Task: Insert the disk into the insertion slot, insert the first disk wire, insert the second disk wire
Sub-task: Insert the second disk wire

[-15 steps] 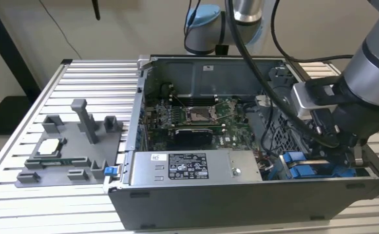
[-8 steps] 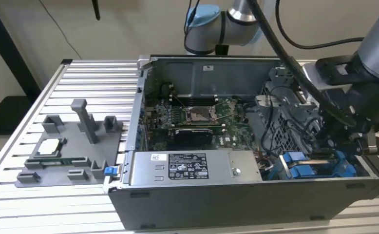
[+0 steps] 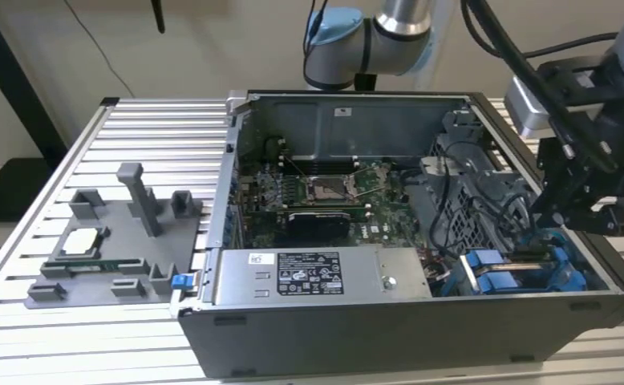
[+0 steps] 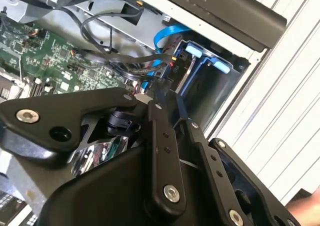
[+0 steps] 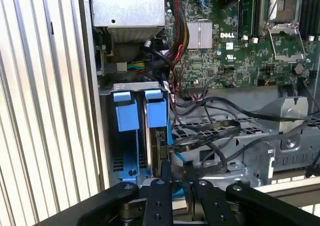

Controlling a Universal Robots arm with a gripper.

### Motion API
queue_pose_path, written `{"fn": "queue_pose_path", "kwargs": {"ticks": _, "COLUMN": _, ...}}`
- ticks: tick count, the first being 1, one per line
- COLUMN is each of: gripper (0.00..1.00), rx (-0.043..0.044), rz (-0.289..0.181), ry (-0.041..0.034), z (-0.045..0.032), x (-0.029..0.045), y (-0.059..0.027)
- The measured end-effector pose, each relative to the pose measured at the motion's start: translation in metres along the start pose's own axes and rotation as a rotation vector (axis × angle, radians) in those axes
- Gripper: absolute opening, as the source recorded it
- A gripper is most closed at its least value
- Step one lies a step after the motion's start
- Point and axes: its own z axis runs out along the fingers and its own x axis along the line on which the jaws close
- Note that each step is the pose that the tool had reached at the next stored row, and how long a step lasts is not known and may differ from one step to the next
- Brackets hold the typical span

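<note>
Gripper [image 5: 172, 186] right above insertion slot [image 5: 140, 131], jaws open and empty.

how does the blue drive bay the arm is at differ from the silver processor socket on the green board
The drive bay sits at the case's corner, beside the outer wall; the processor socket lies mid-case on the green board. The bay is a deep grey well with bright blue rails; the socket is a flat square silver frame. The gripper hangs right over the bay, well away from the socket. Both sit inside the open computer case.
</note>
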Motion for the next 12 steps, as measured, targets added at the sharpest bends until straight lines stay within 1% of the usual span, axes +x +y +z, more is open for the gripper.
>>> {"fn": "queue_pose_path", "kwargs": {"ticks": 2, "gripper": 1.0, "rx": 0.0, "rz": 0.0, "ry": 0.0003, "z": -0.0062, "x": -0.0013, "y": -0.0009}}
{"fn": "queue_pose_path", "kwargs": {"ticks": 4, "gripper": 1.0, "rx": 0.0, "rz": 0.0, "ry": -0.0001, "z": -0.0093, "x": -0.0019, "y": -0.0014}}
{"fn": "queue_pose_path", "kwargs": {"ticks": 12, "gripper": 1.0, "rx": 0.0, "rz": 0.0, "ry": 0.0, "z": -0.0107, "x": -0.0022, "y": -0.0017}}
